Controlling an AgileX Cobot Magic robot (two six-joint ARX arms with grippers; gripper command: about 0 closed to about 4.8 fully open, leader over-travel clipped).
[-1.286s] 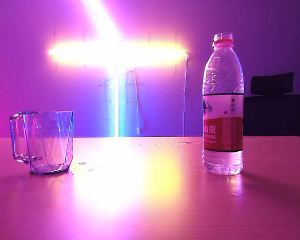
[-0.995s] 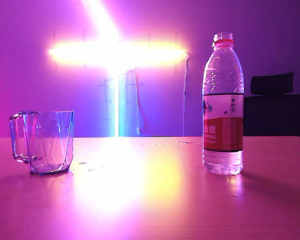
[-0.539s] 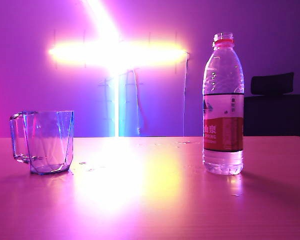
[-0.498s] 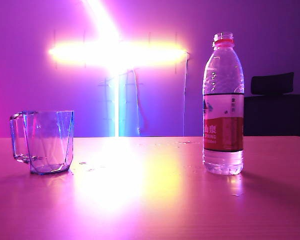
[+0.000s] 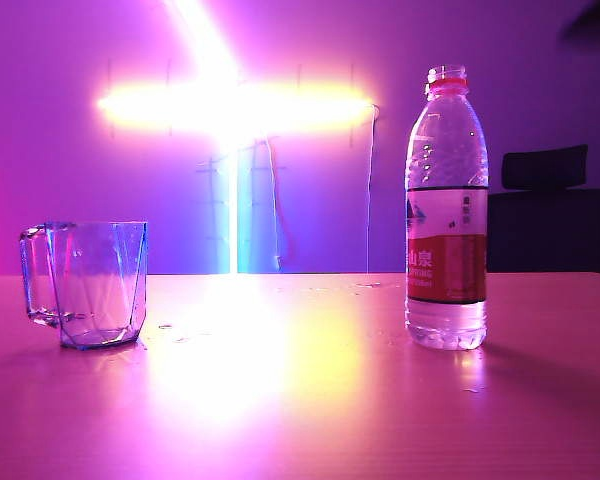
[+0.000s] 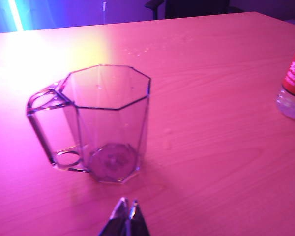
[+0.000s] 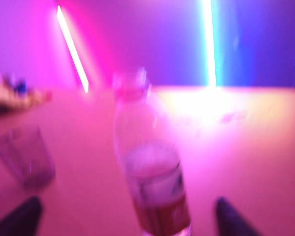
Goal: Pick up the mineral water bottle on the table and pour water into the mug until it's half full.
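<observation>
Since the earlier frame, only a dark blur is appearing at the exterior view's top right. Your right gripper point(image 7: 125, 216), fingers wide apart and empty, is facing the upright clear plastic mineral water bottle point(image 7: 150, 167) on the pink-lit wooden table point(image 5: 300, 400); your left gripper point(image 6: 126, 216), closed and empty, is pointing at the faceted glass mug point(image 6: 105, 123).

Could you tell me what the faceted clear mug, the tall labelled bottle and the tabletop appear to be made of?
The faceted clear mug looks like thick glass: sharp flat facets, heavy base. The tall labelled bottle seems thin clear plastic, with a ribbed bottom and a glossy red-and-white wrap. The tabletop appears to be smooth wood or wood laminate, since grain lines show.
</observation>
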